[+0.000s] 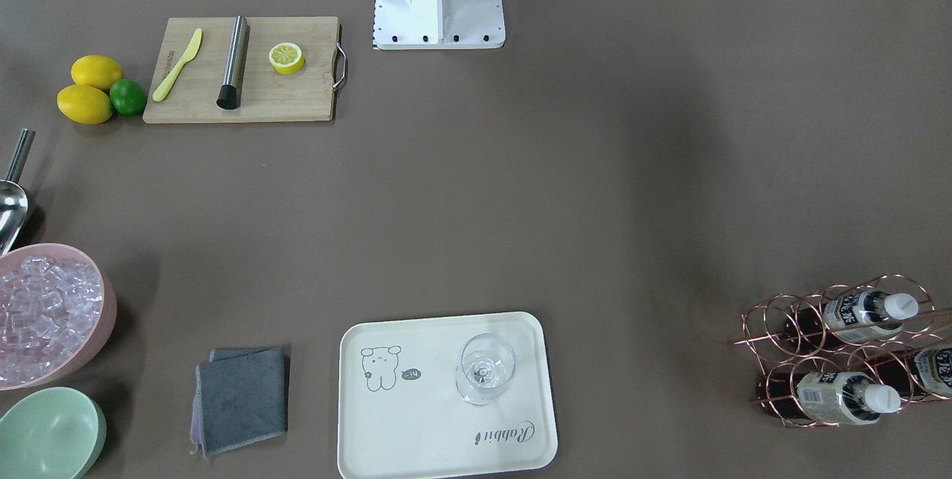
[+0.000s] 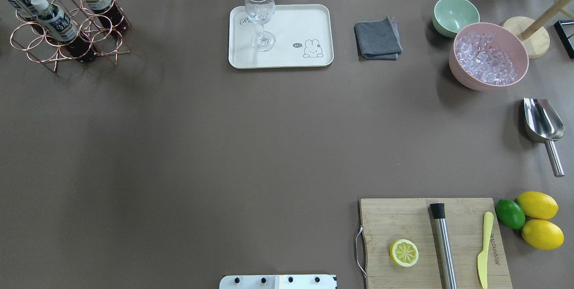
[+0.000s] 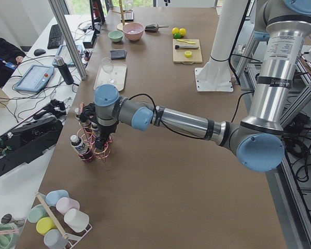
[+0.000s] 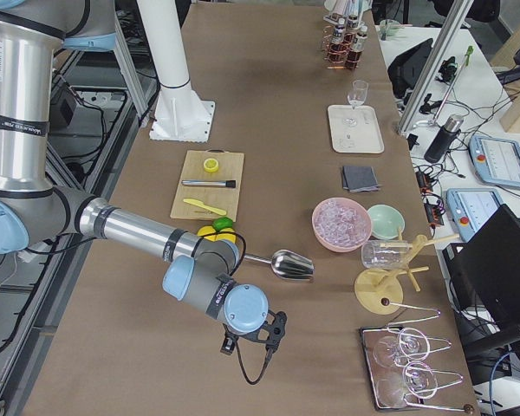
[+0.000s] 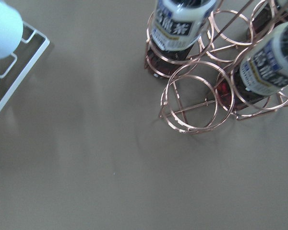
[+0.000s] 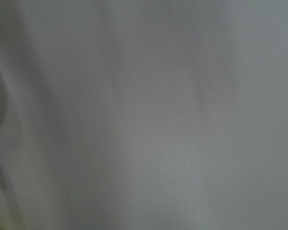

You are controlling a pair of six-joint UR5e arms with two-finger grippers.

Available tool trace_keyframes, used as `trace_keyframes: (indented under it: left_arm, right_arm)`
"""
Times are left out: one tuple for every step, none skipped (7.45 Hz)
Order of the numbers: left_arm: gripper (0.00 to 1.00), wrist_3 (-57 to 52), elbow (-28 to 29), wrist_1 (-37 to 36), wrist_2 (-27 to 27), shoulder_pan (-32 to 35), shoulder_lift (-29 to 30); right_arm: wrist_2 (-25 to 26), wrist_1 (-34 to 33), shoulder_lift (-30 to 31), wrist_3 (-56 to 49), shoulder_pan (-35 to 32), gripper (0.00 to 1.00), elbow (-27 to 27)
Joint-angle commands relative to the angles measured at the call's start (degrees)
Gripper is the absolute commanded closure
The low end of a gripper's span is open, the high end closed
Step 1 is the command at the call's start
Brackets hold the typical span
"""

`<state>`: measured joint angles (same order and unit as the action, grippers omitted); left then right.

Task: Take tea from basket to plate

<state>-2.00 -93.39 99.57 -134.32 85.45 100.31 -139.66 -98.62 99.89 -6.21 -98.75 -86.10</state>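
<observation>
Tabletop (image 2: 188, 145) w/ brown cover, desks (image 4: 494, 100) alongside (L tool (image 3: 99, 140), R tool (image 4: 276, 328): open/closed can't tell).

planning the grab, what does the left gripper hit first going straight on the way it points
The left gripper points down beside the basket, so likely the bare tabletop first; depth is unclear.

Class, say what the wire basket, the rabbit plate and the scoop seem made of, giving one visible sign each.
Basket: glossy copper-toned metal wire, thin bent rings. Plate: probably melamine or plastic, matte cream, moulded rounded rim. Scoop: likely polished steel, mirror-like reflections.
</observation>
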Motion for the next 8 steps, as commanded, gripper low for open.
trace_keyframes:
  left_arm:
    - [0.02,-13.6,-0.3,-0.3,2.4,0.2,3.1]
    - [0.02,-22.6,-0.1,-0.3,2.2,0.1,4.1]
    - [0.02,-28.1,2.0,-0.6,2.0,0.1,8.3]
    - [0.02,-33.9,4.8,-2.8,1.7,-0.2,12.2]
    - [0.03,-40.2,5.8,-7.9,1.8,-0.6,16.8]
    - [0.03,-44.8,8.0,-11.4,2.0,-1.4,20.6]
    - [0.03,-48.1,12.0,-11.5,1.8,-2.6,23.0]
    - [0.03,-50.1,15.1,-11.4,1.7,-3.6,25.3]
  right_arm:
    - [0.0,0.0,-0.1,0.0,0.0,0.0,-0.1]
    - [-0.1,0.0,-0.1,0.1,0.0,0.0,-0.1]
    - [-0.1,0.0,-0.1,0.0,0.0,0.0,-0.1]
    - [-0.4,0.0,-0.1,0.1,0.0,0.0,-0.1]
    - [-0.5,0.0,-0.2,0.1,0.0,0.0,-0.1]
    - [-0.5,0.0,-0.2,0.1,0.0,0.0,-0.1]
    - [-0.5,0.0,-0.2,0.0,0.0,0.0,-0.1]
    - [-0.5,0.0,-0.3,0.1,-0.1,0.0,-0.1]
